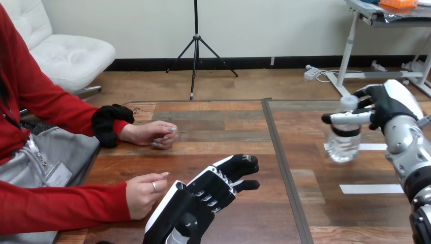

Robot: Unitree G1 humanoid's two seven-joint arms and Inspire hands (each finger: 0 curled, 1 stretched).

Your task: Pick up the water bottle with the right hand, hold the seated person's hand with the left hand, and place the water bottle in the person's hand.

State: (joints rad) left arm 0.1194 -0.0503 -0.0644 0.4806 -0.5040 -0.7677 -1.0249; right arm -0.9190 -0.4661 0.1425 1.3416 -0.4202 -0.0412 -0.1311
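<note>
A clear water bottle [344,137] with a white cap is lifted off the table at the right, and my right hand [383,109] is shut on it, fingers and thumb wrapped round its upper part. My left hand [216,188] hovers well above the table near the front middle, fingers relaxed and holding nothing. Just to its left rests the person's near hand [145,192], loosely curled, with a small gap between the two. The person's far hand [151,134] lies on the table further back, fingers curled.
The wooden table [228,122] has a dark seam [282,162] running front to back through its middle. Two white tape strips [371,188] lie on the right half, one below the bottle.
</note>
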